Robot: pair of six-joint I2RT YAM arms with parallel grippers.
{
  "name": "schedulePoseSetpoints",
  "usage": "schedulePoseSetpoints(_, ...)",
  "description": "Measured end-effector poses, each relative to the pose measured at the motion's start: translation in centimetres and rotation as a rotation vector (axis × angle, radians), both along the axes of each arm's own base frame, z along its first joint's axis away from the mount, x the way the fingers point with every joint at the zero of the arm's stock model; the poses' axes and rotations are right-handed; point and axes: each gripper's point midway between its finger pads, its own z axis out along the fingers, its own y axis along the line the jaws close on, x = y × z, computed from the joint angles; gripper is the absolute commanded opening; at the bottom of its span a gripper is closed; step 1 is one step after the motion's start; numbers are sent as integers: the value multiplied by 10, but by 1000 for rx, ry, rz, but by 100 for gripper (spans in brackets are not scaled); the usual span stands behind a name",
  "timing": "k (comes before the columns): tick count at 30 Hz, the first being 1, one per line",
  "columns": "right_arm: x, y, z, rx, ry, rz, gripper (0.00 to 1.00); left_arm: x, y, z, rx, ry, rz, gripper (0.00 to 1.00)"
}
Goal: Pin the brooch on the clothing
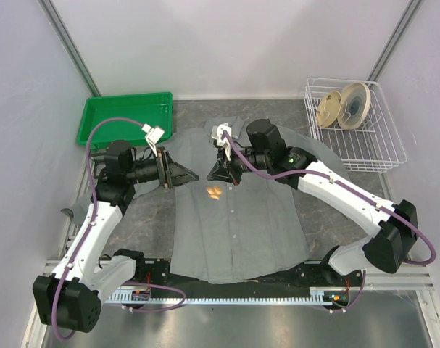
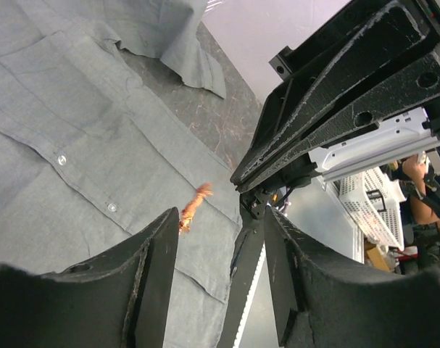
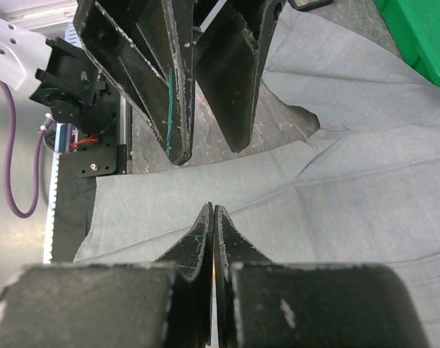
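A grey shirt (image 1: 238, 232) lies flat on the table with the small orange brooch (image 1: 214, 192) on its chest, just beside the button row. Both grippers hover close together just beyond the brooch, so it lies toward the arm bases from their tips. The left gripper (image 1: 194, 175) is partly open and empty, the right gripper (image 3: 212, 210) pressed shut on nothing and looking slightly nearer; the brooch's long axis slants across the left wrist view.

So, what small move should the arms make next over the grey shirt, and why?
Probably draw the open left end effector slightly back from the grey button-up shirt. The small orange-red leaf-shaped brooch lies on the fabric, free of both arms; the right end effector is shut on nothing. Whether the pin is fastened cannot be seen, so backing off would give a clear view.
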Motion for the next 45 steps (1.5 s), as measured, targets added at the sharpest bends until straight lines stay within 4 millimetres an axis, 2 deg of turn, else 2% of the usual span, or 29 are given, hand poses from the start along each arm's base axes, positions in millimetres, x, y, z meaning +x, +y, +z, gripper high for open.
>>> schedulePoseSetpoints(5,0,2,6,13,12,3,0,-1,-2,5,-8,-53,-31,55)
schedulePoseSetpoints(9,1,4,6,14,15,1,0,-4,-2,-2,-4,-62,-46,58)
schedulePoseSetpoints(12,3,2,-2,-22,7,6,22,-7,-1,-13,12,-55,-51,61)
schedulePoseSetpoints(13,4,1,-6,-39,2,6,38,-7,0,-15,20,-60,-53,61)
schedulePoseSetpoints(16,7,-15,-28,-131,-20,12,55,-8,3,-22,44,-64,-52,63)
schedulePoseSetpoints(19,13,-36,-57,-242,-21,5,57,-10,6,-31,69,-48,-52,63)
schedulePoseSetpoints(22,21,-64,-104,-402,-5,-40,60,-10,9,-38,90,-29,-43,63)
schedulePoseSetpoints(27,14,-108,-171,-611,52,-118,64,-9,11,-43,104,-18,-25,62)
schedulePoseSetpoints(29,9,-122,-191,-672,61,-141,67,-8,12,-46,108,-11,-18,62)
schedulePoseSetpoints(31,6,-131,-203,-713,65,-157,70,-8,12,-48,110,-4,-16,61)
schedulePoseSetpoints(33,8,-133,-208,-730,53,-174,73,-7,12,-49,111,1,-16,61)
schedulePoseSetpoints(39,19,-120,-215,-718,15,-207,74,-6,12,-52,112,11,-16,61)
schedulePoseSetpoints(45,16,-106,-222,-714,-4,-187,74,-5,12,-52,113,13,-16,61)
